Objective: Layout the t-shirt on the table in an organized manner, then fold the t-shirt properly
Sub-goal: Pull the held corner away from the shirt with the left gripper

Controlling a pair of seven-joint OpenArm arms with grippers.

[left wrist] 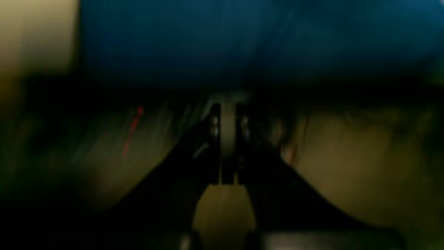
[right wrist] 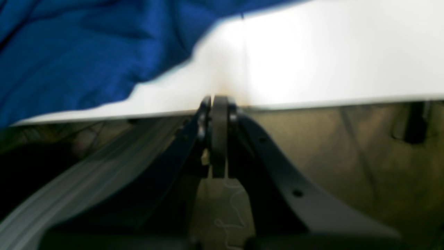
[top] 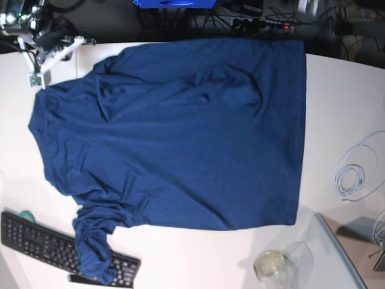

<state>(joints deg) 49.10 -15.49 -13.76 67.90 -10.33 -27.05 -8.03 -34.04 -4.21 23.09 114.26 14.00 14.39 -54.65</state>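
Dark cable-strewn floor (top: 180, 21) beyond, grey glass-edged stand (top: 352, 250) at one corner.

Plain navy t-shirt (top: 180, 132), white table (top: 343, 108)

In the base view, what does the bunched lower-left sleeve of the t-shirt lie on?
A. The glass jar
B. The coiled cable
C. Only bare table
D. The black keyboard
D: the bunched sleeve of the t-shirt drapes over the black keyboard at the table edge, far from the coiled cable and the glass jar.
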